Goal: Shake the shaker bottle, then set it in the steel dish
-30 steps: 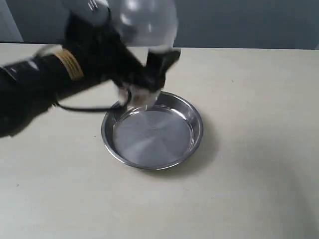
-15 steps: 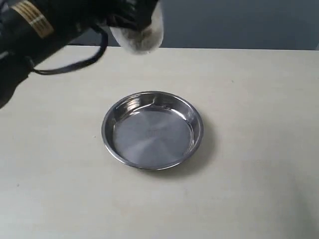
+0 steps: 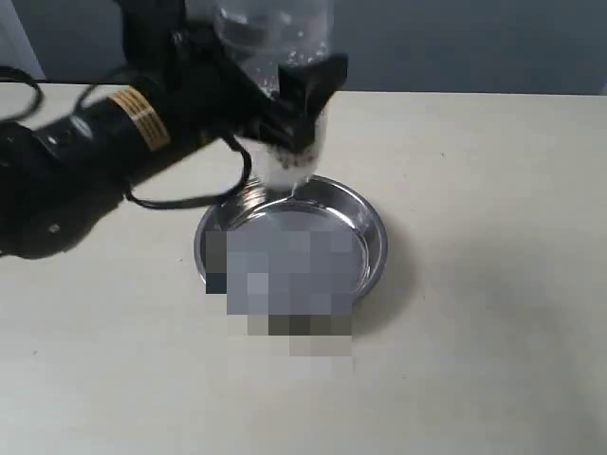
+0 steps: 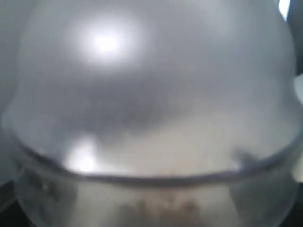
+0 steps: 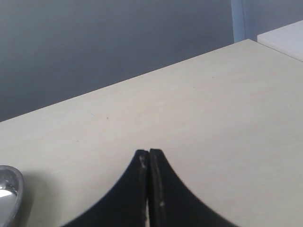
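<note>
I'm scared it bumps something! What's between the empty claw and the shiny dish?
Nothing. In the right wrist view only bare table lies between the right gripper and the steel dish.

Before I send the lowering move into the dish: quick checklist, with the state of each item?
1. Grip: the left gripper is clamped around the shaker bottle. Ok.
2. Bottle attitude: roughly upright, with its top cut off by the frame. Ok.
3. Alignment: the bottle's base shows near the far rim of the steel dish, not over the middle. Likely not ok, though a single view leaves depth unsure.
4. Dish bottom free: that area is blurred out in the exterior view. Cannot tell.
5. Right gripper: shut, over bare table, off to the side of the dish. Ok.
</note>
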